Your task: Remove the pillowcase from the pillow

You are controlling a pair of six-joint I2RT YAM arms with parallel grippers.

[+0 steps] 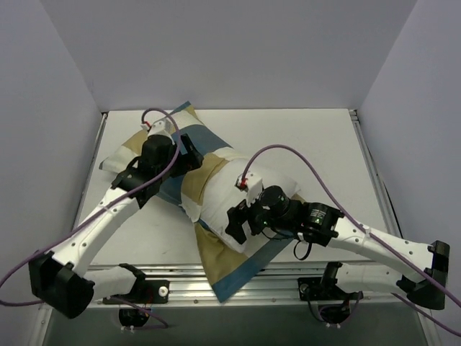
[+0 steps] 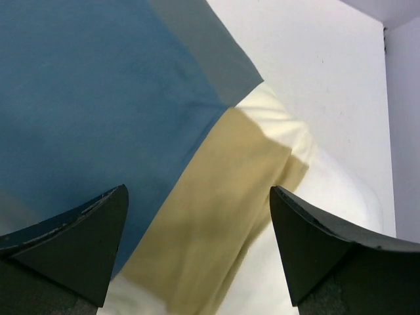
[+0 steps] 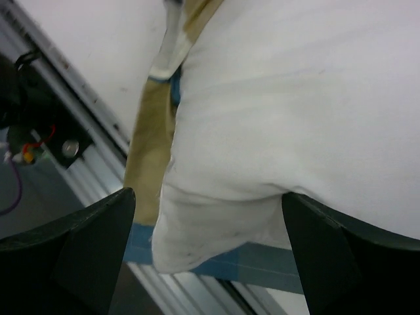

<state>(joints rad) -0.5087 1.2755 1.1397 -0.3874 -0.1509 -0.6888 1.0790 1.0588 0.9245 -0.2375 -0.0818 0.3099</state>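
The checked pillowcase [image 1: 189, 122] lies at the table's left, still over the far end of the white pillow [image 1: 220, 191], with a tan and blue flap [image 1: 234, 270] spread under the pillow toward the near edge. My left gripper [image 1: 193, 155] is open above the case; in its wrist view the gripper [image 2: 198, 197] hovers over blue and tan fabric [image 2: 85, 98], with the pillow [image 2: 335, 197] at the lower right. My right gripper [image 1: 236, 223] is open, and in its wrist view it [image 3: 209, 197] straddles the pillow's near corner [image 3: 295, 98] above the flap [image 3: 147, 144].
An aluminium rail [image 1: 288, 277] runs along the table's near edge and also shows in the right wrist view [image 3: 85, 170]. White walls enclose the table on the left, back and right. Purple cables loop over both arms.
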